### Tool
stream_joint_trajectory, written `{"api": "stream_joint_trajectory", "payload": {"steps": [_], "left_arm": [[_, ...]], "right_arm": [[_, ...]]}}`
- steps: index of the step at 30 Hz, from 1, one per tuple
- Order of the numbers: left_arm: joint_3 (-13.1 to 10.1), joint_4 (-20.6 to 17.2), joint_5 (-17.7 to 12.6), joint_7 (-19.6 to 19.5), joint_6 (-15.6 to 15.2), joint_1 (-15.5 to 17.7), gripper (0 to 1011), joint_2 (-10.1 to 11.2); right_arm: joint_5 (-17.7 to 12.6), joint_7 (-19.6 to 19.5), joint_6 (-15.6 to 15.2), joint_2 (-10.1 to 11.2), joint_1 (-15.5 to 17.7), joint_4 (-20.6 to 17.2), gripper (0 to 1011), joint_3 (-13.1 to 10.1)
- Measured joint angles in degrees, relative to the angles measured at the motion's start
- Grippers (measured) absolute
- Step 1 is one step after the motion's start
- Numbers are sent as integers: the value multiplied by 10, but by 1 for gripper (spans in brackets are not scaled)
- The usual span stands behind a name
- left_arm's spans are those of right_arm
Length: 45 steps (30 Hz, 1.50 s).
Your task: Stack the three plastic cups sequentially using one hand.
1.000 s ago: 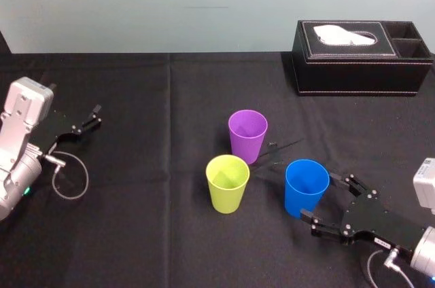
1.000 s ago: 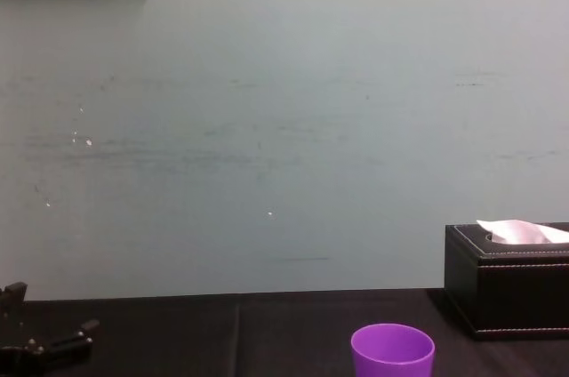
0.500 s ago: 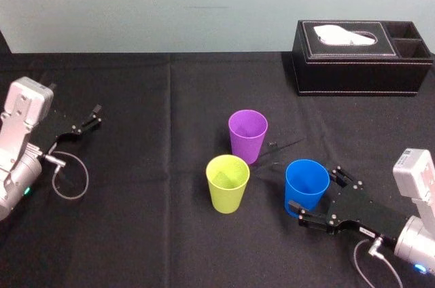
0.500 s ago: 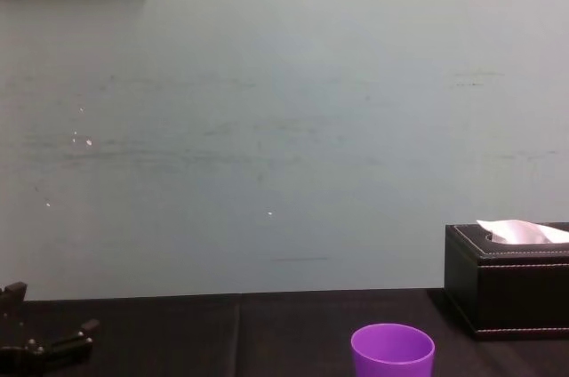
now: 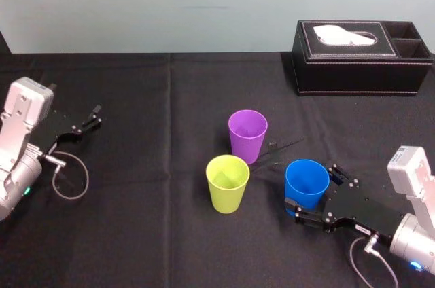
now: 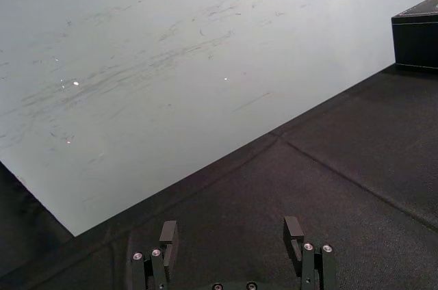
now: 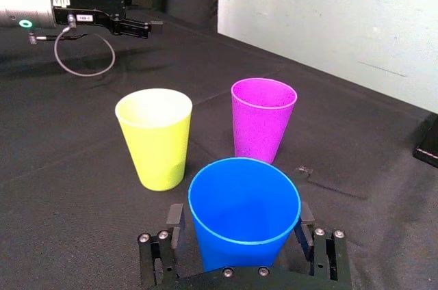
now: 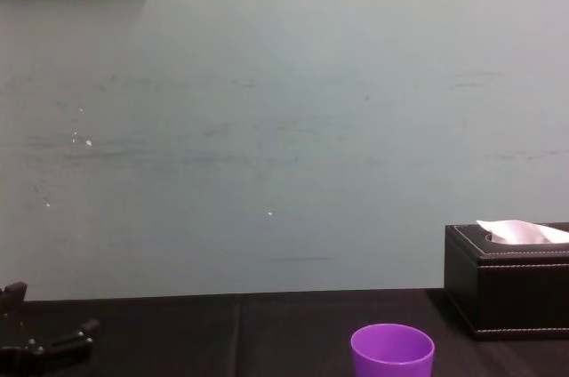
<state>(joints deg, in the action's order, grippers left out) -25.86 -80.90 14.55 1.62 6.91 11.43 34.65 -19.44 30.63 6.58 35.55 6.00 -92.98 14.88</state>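
Three plastic cups stand upright and apart on the black table. The purple cup [image 5: 247, 135] [image 7: 263, 120] [image 8: 392, 352] is farthest back, the yellow-green cup [image 5: 228, 183] [image 7: 156, 136] is front left, and the blue cup [image 5: 306, 183] [image 7: 243, 215] is front right. My right gripper [image 5: 312, 189] [image 7: 241, 213] reaches in low from the right, open, with one finger on each side of the blue cup's lower body and a thin gap at each side. My left gripper [image 5: 95, 116] [image 6: 231, 228] rests open at the far left, holding nothing.
A black leather tissue box [image 5: 360, 57] [image 8: 507, 279] stands at the back right by the wall. The left arm's cable [image 5: 68, 176] loops on the black tablecloth [image 5: 149, 220]. The purple and yellow-green cups stand close to the blue one's left.
My right gripper has slid left towards the blue cup until its open fingers straddle it. The cups and the left arm have not moved.
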Motion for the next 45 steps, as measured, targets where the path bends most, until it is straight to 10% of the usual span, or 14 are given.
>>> {"api": "stream_joint_trajectory", "payload": {"steps": [10,32,45], "left_arm": [[0,0,0,0,0,0,1011,0],[0,0,0,0,0,0,1011,0],[0,0,0,0,0,0,1011,0]], "right_arm": [[0,-1,1,1,1,-1,777,-1],[-1,-1,2,1,2,-2,729,-2],[29,-59,-49,16,31,-100,729,-39]]}}
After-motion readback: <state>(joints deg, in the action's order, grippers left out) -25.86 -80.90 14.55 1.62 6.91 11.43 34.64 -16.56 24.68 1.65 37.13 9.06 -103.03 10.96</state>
